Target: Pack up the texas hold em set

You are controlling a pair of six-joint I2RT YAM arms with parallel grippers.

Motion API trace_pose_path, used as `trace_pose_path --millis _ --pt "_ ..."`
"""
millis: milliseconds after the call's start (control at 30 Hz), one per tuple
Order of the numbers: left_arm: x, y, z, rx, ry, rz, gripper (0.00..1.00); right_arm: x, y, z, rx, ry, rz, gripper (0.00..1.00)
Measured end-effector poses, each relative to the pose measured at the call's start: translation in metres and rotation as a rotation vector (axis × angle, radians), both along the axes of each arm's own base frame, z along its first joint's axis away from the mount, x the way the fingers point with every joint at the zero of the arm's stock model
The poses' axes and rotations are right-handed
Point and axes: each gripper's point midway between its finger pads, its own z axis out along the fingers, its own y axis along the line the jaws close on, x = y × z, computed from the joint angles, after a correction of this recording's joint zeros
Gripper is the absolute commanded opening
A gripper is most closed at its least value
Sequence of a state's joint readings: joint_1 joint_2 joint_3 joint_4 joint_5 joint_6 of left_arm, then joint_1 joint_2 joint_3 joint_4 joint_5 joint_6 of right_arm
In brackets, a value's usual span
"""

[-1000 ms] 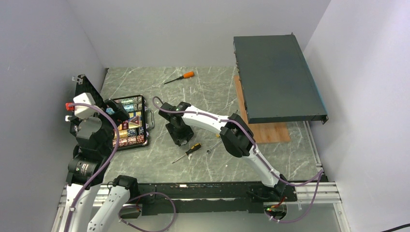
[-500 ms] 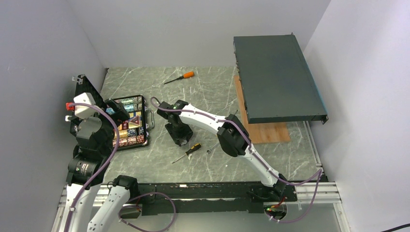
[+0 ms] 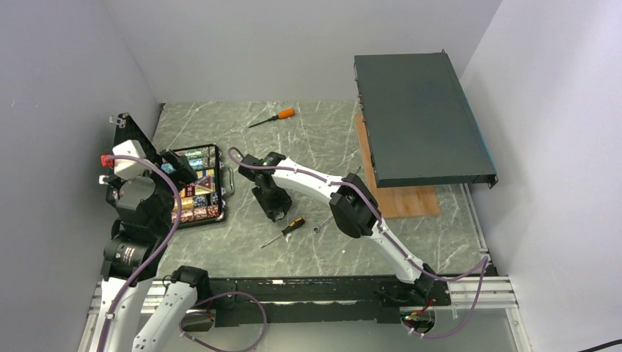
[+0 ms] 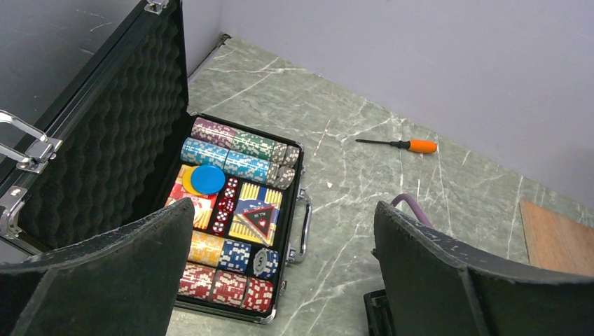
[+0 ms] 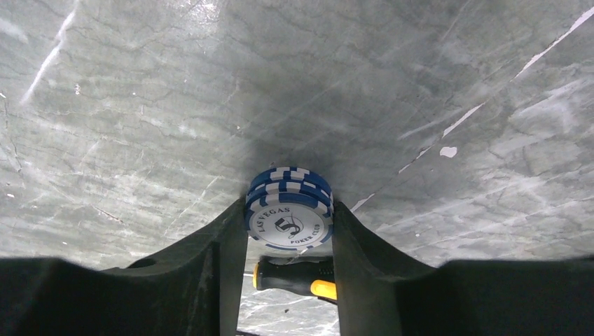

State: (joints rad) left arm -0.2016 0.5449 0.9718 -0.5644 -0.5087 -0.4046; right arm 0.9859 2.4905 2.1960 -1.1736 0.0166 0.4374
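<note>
The texas hold em set's black case (image 3: 196,183) lies open at the table's left. In the left wrist view its egg-crate foam lid (image 4: 119,147) stands up, and rows of multicoloured chips (image 4: 224,150) and a loose blue disc (image 4: 208,179) fill the tray. My left gripper (image 4: 284,210) hovers open above the case's lid side, holding nothing. At the table's middle my right gripper (image 3: 273,209) points down. In its wrist view it (image 5: 289,204) is shut on a small stack of blue poker chips (image 5: 287,227) resting on the marble, a finger against each side.
A yellow-and-black screwdriver (image 3: 290,227) lies just beside the right gripper and shows behind the chips (image 5: 298,276). An orange-handled screwdriver (image 3: 275,116) lies at the back. A large dark flat box (image 3: 418,121) rests on a wooden board (image 3: 407,199) at the right.
The right gripper has shifted a little to the left and its fingers have drawn in against the blue chip stack. The left arm has not moved.
</note>
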Motion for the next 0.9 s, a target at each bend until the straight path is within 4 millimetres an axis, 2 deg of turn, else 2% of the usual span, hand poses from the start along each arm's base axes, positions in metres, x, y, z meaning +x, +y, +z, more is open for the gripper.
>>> trace_pose_path --millis 167,333,900 --pt "0.001 0.000 0.000 0.000 0.002 0.000 0.99 0.001 -0.001 0.000 0.015 -0.017 -0.001 0.19" --pt "0.001 -0.001 -0.001 0.000 0.004 -0.004 0.99 0.003 -0.001 0.003 0.035 -0.047 0.001 0.00" --pt "0.010 -0.006 -0.009 0.002 0.040 -0.023 0.99 0.017 0.003 0.009 0.096 -0.135 0.031 0.00"
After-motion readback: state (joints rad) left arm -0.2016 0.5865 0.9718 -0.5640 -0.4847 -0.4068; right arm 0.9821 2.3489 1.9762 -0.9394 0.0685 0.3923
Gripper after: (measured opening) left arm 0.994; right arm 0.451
